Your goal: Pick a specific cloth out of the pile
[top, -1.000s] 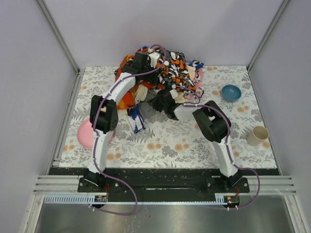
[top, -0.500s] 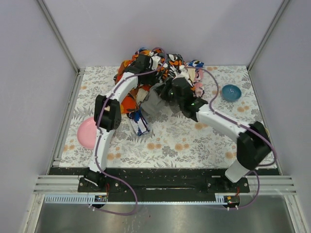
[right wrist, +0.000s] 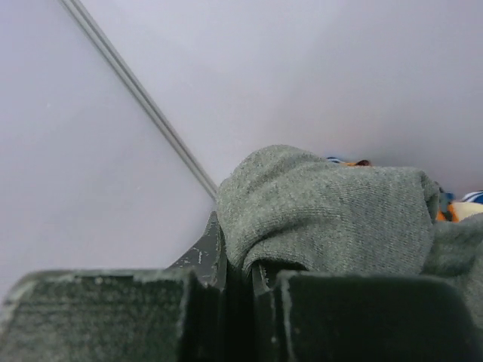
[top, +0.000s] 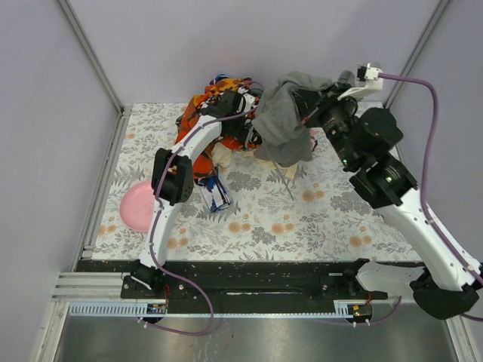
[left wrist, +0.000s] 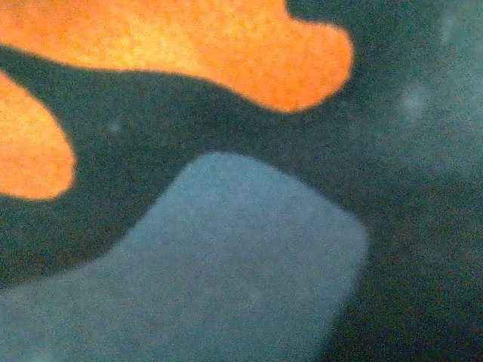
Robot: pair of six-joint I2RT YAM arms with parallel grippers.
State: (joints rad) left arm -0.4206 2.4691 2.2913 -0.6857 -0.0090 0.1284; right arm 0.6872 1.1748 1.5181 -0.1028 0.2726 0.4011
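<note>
The plain grey cloth (top: 283, 128) hangs in the air over the back of the table, held up by my right gripper (top: 311, 102). In the right wrist view the grey cloth (right wrist: 332, 200) is pinched between the two dark fingers of my right gripper (right wrist: 240, 260). The pile (top: 205, 113), orange-red print and black blotched pieces, lies at the back left, partly hidden behind the hanging cloth. My left gripper (top: 247, 134) is pressed into the pile. Its wrist view shows only black cloth with orange and grey-blue blotches (left wrist: 189, 45), very close, and no fingers.
A pink bowl (top: 134, 207) sits at the left edge of the floral table cover (top: 272, 219). A small blue and white piece (top: 216, 192) lies near the left arm. The raised right arm (top: 392, 188) spans the right side. Metal frame posts stand at the back corners.
My right arm has swung up and to the back right, pulling the grey cloth out of the pile into the air. My left gripper has stayed on the pile.
</note>
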